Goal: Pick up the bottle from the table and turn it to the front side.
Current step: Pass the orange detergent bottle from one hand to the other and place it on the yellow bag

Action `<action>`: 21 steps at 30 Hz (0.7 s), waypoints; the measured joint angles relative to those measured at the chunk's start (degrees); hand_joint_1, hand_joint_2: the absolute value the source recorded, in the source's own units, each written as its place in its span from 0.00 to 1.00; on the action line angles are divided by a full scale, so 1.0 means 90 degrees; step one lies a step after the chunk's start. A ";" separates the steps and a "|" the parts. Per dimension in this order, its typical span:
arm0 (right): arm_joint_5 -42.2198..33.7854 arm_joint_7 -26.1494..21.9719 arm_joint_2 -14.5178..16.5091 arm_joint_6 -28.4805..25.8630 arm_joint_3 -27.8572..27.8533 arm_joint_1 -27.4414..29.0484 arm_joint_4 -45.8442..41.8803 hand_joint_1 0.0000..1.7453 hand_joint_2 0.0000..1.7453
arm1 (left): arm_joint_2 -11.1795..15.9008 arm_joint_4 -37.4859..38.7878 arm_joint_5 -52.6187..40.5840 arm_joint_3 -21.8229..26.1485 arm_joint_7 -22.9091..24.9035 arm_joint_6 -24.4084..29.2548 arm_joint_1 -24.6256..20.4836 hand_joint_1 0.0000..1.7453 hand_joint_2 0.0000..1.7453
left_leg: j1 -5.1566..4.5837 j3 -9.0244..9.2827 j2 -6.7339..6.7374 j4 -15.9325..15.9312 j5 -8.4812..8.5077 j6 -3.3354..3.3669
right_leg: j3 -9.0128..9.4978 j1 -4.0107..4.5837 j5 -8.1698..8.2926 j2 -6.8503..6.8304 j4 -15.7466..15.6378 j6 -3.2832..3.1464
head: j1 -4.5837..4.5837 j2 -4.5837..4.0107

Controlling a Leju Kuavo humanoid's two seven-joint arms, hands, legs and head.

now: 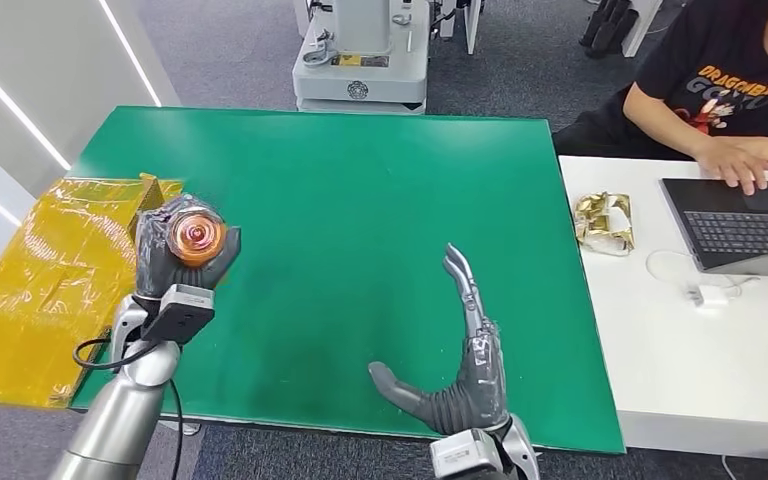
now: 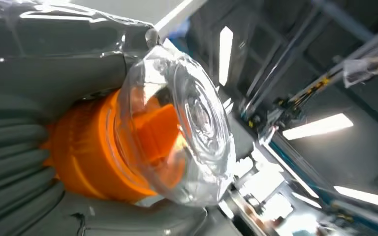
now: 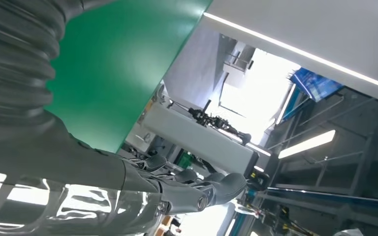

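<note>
My left hand [image 1: 165,262] grips the bottle [image 1: 196,237], a clear plastic one with orange inside, lifted above the left part of the green table [image 1: 360,200]. Its round end faces the head camera. In the left wrist view the bottle [image 2: 152,147] sits wrapped by the grey fingers [image 2: 15,162], its clear round end pointing away toward the ceiling. My right hand [image 1: 460,370] hovers over the table's front edge, fingers straight and spread, thumb out to the side, holding nothing. The right wrist view shows that hand [image 3: 78,162] beside the green surface.
A yellow plastic bag [image 1: 50,280] lies on the table's left side. A white desk [image 1: 700,330] on the right carries a laptop [image 1: 740,225], a gold wrapper [image 1: 605,222] and a cable; a person [image 1: 730,90] sits there. A grey machine base [image 1: 360,60] stands beyond the table.
</note>
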 joint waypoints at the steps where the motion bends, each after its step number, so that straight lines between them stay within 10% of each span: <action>1: -0.0019 -0.0014 -0.0013 0.0001 0.0016 0.0009 -0.0031 0.00 1.00 | 0.0143 0.0003 -0.0224 0.0010 0.0035 0.0150 -0.0007 1.00 1.00 | 0.0000 0.0000 -0.0001 0.0000 0.0000 0.0000 | 0.0000 0.0000 0.0000 -0.0001 0.0000 0.0000 | 0.0000 0.0000; 14: -0.0111 -0.0014 -0.0101 0.0236 0.0082 0.0103 -0.0325 0.00 1.00 | 0.1344 0.0010 -0.2467 0.0191 0.0805 0.0718 0.0089 1.00 1.00 | 0.0001 -0.0001 -0.0003 0.0000 0.0000 -0.0001 | 0.0001 0.0000 0.0000 -0.0004 0.0001 0.0000 | 0.0001 0.0000; 21: -0.0208 -0.0103 -0.0112 0.0280 0.0084 0.0101 -0.0323 0.00 1.00 | 0.2024 0.0087 -0.3584 0.0247 0.0999 -0.0091 0.0062 1.00 1.00 | 0.0003 0.0000 -0.0004 0.0000 0.0002 -0.0003 | -0.0001 0.0000 -0.0004 -0.0005 0.0001 -0.0007 | 0.0001 0.0000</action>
